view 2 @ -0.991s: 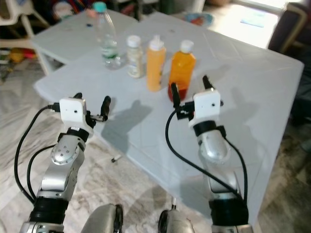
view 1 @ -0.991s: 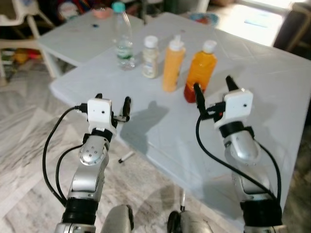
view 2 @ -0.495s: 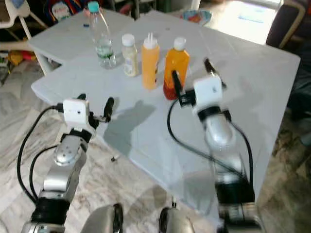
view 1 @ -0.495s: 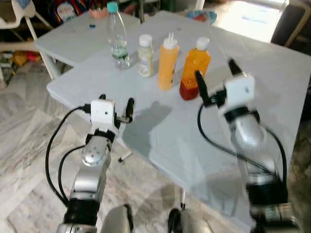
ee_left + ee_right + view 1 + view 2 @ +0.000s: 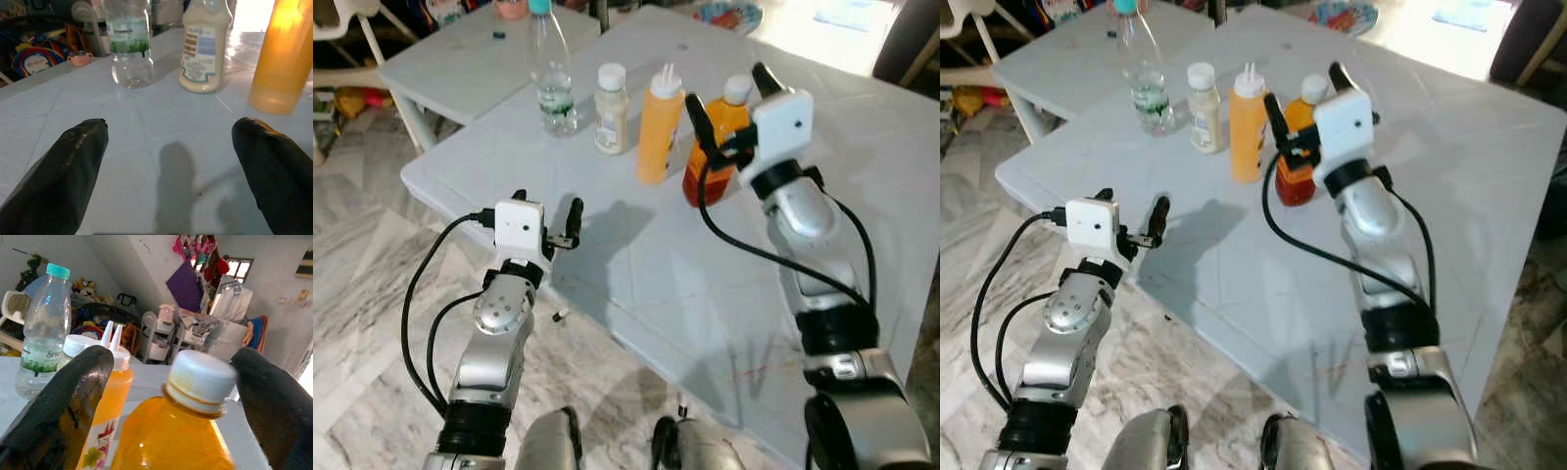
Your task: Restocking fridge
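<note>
Four containers stand in a row on the white table (image 5: 636,284), and I take the orange juice bottle (image 5: 717,147) at the row's right end as my landmark. Just left of it stands the yellow squeeze bottle (image 5: 660,122) with a twin nozzle. Left of that is the small cream bottle (image 5: 612,110) with a white cap, and furthest from the juice bottle is the clear water bottle (image 5: 552,73) with a teal cap. All four are upright.

My right gripper (image 5: 728,88) sits at the neck of the juice bottle, fingers spread wide. In the right wrist view one black finger (image 5: 63,404) lies on the squeeze-bottle side of the cap and the other on the far side, with the white cap between them. I see a gap on both sides of the cap; neither finger is touching it that I can make out.

My left gripper (image 5: 546,217) hovers at the near table edge, well apart from the juice bottle and to the left of it, nearer to me, fingers spread and holding nothing. Its wrist view looks along the tabletop toward the water, cream and squeeze bottles.

A second white table (image 5: 460,64) stands beyond the water bottle, further from the landmark.
</note>
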Available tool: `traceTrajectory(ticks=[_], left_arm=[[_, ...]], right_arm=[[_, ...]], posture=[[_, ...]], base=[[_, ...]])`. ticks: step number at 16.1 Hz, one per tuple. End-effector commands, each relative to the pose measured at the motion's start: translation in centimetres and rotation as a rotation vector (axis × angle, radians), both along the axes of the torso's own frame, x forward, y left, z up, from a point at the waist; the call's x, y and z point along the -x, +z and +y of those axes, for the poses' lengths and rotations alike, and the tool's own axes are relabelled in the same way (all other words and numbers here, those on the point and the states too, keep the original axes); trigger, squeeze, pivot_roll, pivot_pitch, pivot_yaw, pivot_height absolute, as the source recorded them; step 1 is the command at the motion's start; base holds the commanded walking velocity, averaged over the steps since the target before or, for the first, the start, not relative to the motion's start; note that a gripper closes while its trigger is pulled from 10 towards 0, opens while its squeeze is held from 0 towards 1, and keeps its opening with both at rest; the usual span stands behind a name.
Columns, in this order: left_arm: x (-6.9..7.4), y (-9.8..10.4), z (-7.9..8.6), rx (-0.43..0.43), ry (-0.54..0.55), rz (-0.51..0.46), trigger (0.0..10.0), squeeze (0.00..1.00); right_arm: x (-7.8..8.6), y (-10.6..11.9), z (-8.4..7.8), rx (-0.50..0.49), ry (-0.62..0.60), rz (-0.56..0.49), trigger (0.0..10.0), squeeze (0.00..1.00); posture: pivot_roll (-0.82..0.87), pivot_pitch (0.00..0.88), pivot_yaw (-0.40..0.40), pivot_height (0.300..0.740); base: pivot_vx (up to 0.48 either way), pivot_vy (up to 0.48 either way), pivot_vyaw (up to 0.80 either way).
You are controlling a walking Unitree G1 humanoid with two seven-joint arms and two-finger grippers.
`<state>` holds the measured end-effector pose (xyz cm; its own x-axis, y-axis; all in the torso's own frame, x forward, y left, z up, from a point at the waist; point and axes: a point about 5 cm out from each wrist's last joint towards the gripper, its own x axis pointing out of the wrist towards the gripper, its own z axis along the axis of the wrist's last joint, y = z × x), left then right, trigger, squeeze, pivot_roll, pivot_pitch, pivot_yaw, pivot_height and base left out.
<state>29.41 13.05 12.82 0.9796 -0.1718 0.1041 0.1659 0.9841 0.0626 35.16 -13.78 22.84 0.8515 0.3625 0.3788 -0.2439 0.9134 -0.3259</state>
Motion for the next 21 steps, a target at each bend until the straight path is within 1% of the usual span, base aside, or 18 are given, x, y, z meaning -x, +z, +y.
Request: traceTrajectory(ticks=[1, 2, 3, 4, 8, 9, 10, 13, 16, 21], left_arm=[[0.2, 0.0, 0.1, -0.009, -0.009, 0.005, 10.0, 0.0], [0.2, 0.1, 0.1, -0.009, -0.009, 0.005, 10.0, 0.0], [0.1, 0.2, 0.2, -0.013, -0.008, 0.004, 10.0, 0.0], [0.1, 0.3, 0.3, -0.016, -0.007, 0.004, 10.0, 0.0], [0.2, 0.2, 0.2, -0.016, -0.007, 0.01, 10.0, 0.0], [0.3, 0.2, 0.0, -0.015, -0.01, 0.012, 10.0, 0.0], [0.2, 0.2, -0.1, -0.014, -0.015, 0.012, 10.0, 0.0], [0.1, 0.2, 0.0, -0.015, -0.014, 0.011, 10.0, 0.0], [0.1, 0.2, -0.1, -0.015, -0.018, 0.013, 10.0, 0.0], [0.1, 0.1, -0.2, -0.014, -0.025, 0.016, 10.0, 0.0]], right_arm=[[-0.2, 0.3, 0.4, -0.004, 0.022, -0.011, 10.0, 0.0], [-0.3, 0.4, 0.6, -0.004, 0.03, -0.012, 5.7, 0.0], [-0.4, 0.5, 1.2, -0.033, 0.044, -0.001, 0.0, 0.0], [-0.6, 0.5, 1.6, -0.053, 0.048, 0.011, 0.0, 0.0], [-0.8, 0.4, 2.3, -0.031, 0.026, 0.035, 0.1, 0.0], [-0.9, 0.1, 2.2, -0.042, 0.013, 0.054, 0.0, 0.0], [-1.2, 0.0, 1.8, -0.043, -0.023, 0.067, 0.0, 0.0], [-1.5, 0.3, 1.2, -0.039, -0.06, 0.068, 0.0, 0.0], [-1.5, 0.4, 1.1, -0.034, -0.079, 0.069, 0.0, 0.0], [-1.6, 0.5, 1.0, -0.065, -0.106, 0.1, 0.0, 0.0]], posture=[[0.05, 0.145, 0.036, 0.74], [0.05, 0.145, 0.036, 0.74], [0.05, 0.145, 0.038, 0.74], [0.05, 0.147, 0.038, 0.74], [0.05, 0.147, 0.042, 0.74], [0.05, 0.146, 0.042, 0.74], [0.05, 0.143, 0.041, 0.74], [0.05, 0.14, 0.041, 0.74], [0.05, 0.138, 0.041, 0.74], [0.05, 0.136, 0.043, 0.74]], base=[[0.0, 0.0, 0.0], [0.0, 0.0, 0.0], [0.0, 0.0, 0.0], [0.0, 0.0, 0.0], [0.0, 0.0, 0.0], [0.0, 0.0, 0.0], [0.0, 0.0, 0.0], [0.0, 0.0, 0.0], [0.0, 0.0, 0.0], [0.0, 0.0, 0.0]])
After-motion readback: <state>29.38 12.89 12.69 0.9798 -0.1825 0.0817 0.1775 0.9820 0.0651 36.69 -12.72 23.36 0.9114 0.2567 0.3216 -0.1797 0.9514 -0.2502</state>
